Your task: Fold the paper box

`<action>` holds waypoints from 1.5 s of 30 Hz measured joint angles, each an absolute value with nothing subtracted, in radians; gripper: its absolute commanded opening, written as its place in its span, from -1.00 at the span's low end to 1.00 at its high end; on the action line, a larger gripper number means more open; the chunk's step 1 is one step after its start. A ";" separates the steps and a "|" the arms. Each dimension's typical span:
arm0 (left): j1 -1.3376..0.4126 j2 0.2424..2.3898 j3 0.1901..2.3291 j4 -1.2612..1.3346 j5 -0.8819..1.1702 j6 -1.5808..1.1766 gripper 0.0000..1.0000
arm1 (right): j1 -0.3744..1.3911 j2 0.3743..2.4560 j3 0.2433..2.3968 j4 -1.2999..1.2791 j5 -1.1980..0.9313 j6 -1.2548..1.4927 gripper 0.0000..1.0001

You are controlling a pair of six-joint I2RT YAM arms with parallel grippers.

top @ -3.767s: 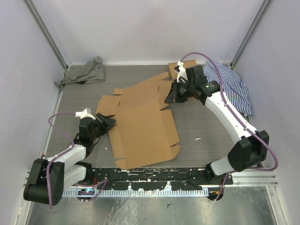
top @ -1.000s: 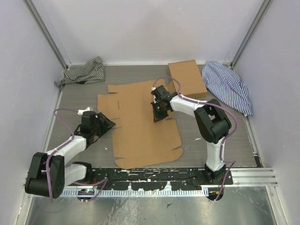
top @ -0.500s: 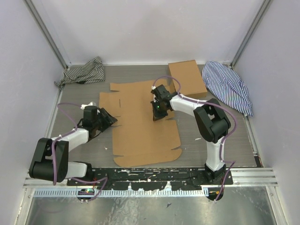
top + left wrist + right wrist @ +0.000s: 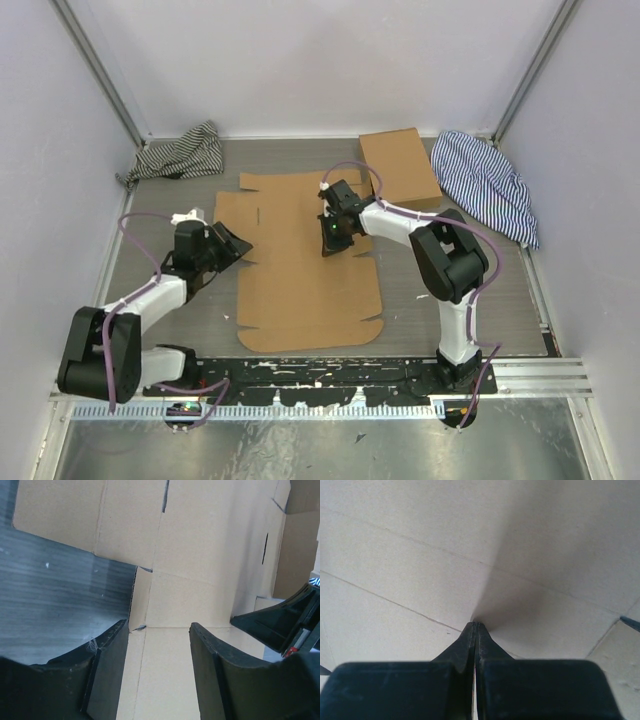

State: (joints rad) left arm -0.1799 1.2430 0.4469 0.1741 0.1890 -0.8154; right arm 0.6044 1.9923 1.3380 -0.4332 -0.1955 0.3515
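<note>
Paper box point(image 4: 300, 275), flat, first fold: right gripper point(image 4: 329, 250), jaws together, pins panel; left gripper point(image 4: 240, 243), jaws spread, must next pinch the left flap.

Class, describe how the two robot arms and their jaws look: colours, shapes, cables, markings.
Left arm and right arm: white shells, black joints and bases. A purple cable loops along each. A green light glows by the right wrist. The jaws are black, tapering to thin tips.

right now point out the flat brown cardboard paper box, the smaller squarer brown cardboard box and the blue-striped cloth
flat brown cardboard paper box point(image 4: 310, 300), top view, near panel
smaller squarer brown cardboard box point(image 4: 402, 165), top view, top face
blue-striped cloth point(image 4: 485, 185), top view, middle of heap
</note>
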 measured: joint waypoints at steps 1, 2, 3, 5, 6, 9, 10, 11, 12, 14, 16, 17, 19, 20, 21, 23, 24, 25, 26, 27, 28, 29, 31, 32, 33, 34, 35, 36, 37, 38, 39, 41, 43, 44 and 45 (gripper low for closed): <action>-0.180 1.256 0.451 0.189 0.190 -0.817 0.16 | 0.606 1.993 1.338 -0.430 -0.196 0.352 -0.99; -0.181 1.273 0.455 0.208 0.190 -0.819 0.16 | 0.608 1.994 1.338 -0.424 -0.196 0.353 -0.98; -0.181 1.290 0.458 0.224 0.189 -0.820 0.15 | 0.610 1.995 1.339 -0.421 -0.196 0.353 -0.99; -0.182 1.323 0.461 0.257 0.188 -0.827 0.14 | 0.613 1.997 1.339 -0.414 -0.196 0.354 -0.99; -0.186 1.338 0.463 0.272 0.187 -0.832 0.13 | 0.614 1.997 1.339 -0.413 -0.196 0.354 -0.99; -0.206 1.367 0.467 0.293 0.181 -0.841 0.13 | 0.617 2.001 1.343 -0.411 -0.196 0.354 -0.98; -0.215 1.368 0.469 0.295 0.176 -0.842 0.13 | 0.618 2.003 1.347 -0.412 -0.196 0.354 -0.99; -0.223 1.367 0.471 0.297 0.175 -0.846 0.13 | 0.620 2.006 1.349 -0.412 -0.196 0.354 -0.99; -0.233 1.365 0.475 0.298 0.175 -0.848 0.13 | 0.622 2.010 1.355 -0.413 -0.196 0.354 -0.99; -0.254 1.352 0.486 0.299 0.183 -0.855 0.13 | 0.629 2.020 1.368 -0.414 -0.198 0.354 -0.99; -0.271 1.329 0.492 0.298 0.202 -0.863 0.13 | 0.638 2.033 1.384 -0.413 -0.202 0.354 -0.99; -0.279 1.317 0.492 0.295 0.210 -0.865 0.13 | 0.644 2.041 1.392 -0.406 -0.207 0.355 -0.99; -0.291 1.300 0.492 0.279 0.224 -0.866 0.13 | 0.661 2.063 1.414 -0.386 -0.222 0.359 -0.98; -0.294 1.297 0.492 0.274 0.229 -0.865 0.13 | 0.670 2.071 1.423 -0.377 -0.227 0.361 -0.99; -0.295 1.296 0.492 0.272 0.231 -0.865 0.13 | 0.680 2.080 1.432 -0.367 -0.234 0.363 -0.99; -0.295 1.302 0.492 0.270 0.237 -0.865 0.13 | 0.695 2.093 1.443 -0.349 -0.243 0.366 -0.99; -0.295 1.310 0.492 0.272 0.239 -0.865 0.12 | 0.701 2.096 1.446 -0.341 -0.246 0.366 -0.99; -0.295 1.325 0.492 0.272 0.243 -0.865 0.11 | 0.707 2.099 1.448 -0.335 -0.249 0.368 -0.99; -0.295 1.340 0.492 0.272 0.246 -0.865 0.10 | 0.711 2.100 1.448 -0.331 -0.250 0.369 -0.99; -0.295 1.355 0.492 0.272 0.249 -0.865 0.08 | 0.713 2.101 1.449 -0.326 -0.252 0.369 -0.99; -0.295 1.371 0.492 0.271 0.253 -0.865 0.08 | 0.715 2.102 1.449 -0.324 -0.253 0.369 -0.99; -0.295 1.382 0.492 0.271 0.255 -0.865 0.07 | 0.715 2.102 1.449 -0.323 -0.253 0.369 -0.99; -0.295 1.380 0.492 0.257 0.252 -0.862 0.11 | 0.715 2.102 1.449 -0.322 -0.254 0.369 -0.99; -0.295 1.367 0.492 0.245 0.247 -0.858 0.15 | 0.716 2.102 1.448 -0.322 -0.254 0.369 -0.99; -0.295 1.342 0.492 0.221 0.231 -0.849 0.17 | 0.716 2.102 1.448 -0.322 -0.253 0.369 -0.99; -0.295 1.314 0.492 0.197 0.215 -0.839 0.20 | 0.716 2.102 1.448 -0.321 -0.254 0.369 -0.98; -0.295 1.274 0.494 0.164 0.191 -0.829 0.23 | 0.716 2.102 1.446 -0.320 -0.253 0.369 -0.99; -0.295 1.225 0.501 0.121 0.158 -0.813 0.24 | 0.716 2.102 1.443 -0.316 -0.254 0.369 -0.98; -0.295 1.189 0.512 0.089 0.128 -0.801 0.24 | 0.716 2.102 1.442 -0.313 -0.255 0.369 -0.99; -0.295 1.152 0.529 0.055 0.091 -0.786 0.25 | 0.717 2.102 1.440 -0.310 -0.257 0.369 -0.99; -0.295 1.117 0.552 0.020 0.041 -0.767 0.25 | 0.717 2.102 1.439 -0.307 -0.257 0.369 -0.99; -0.289 1.094 0.594 -0.035 -0.033 -0.744 0.27 | 0.718 2.101 1.435 -0.301 -0.258 0.369 -0.99; -0.263 1.114 0.653 -0.101 -0.099 -0.720 0.27 | 0.719 2.101 1.432 -0.293 -0.262 0.369 -0.98; -0.246 1.136 0.677 -0.128 -0.118 -0.709 0.27 | 0.719 2.101 1.430 -0.290 -0.263 0.369 -0.99; -0.229 1.160 0.696 -0.148 -0.128 -0.701 0.26 | 0.720 2.101 1.429 -0.288 -0.264 0.369 -0.99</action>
State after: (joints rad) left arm -0.2287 1.1603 0.6964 -0.1482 -0.1280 -0.7006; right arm 0.7197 2.1010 1.4292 -0.2878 -0.2642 0.3687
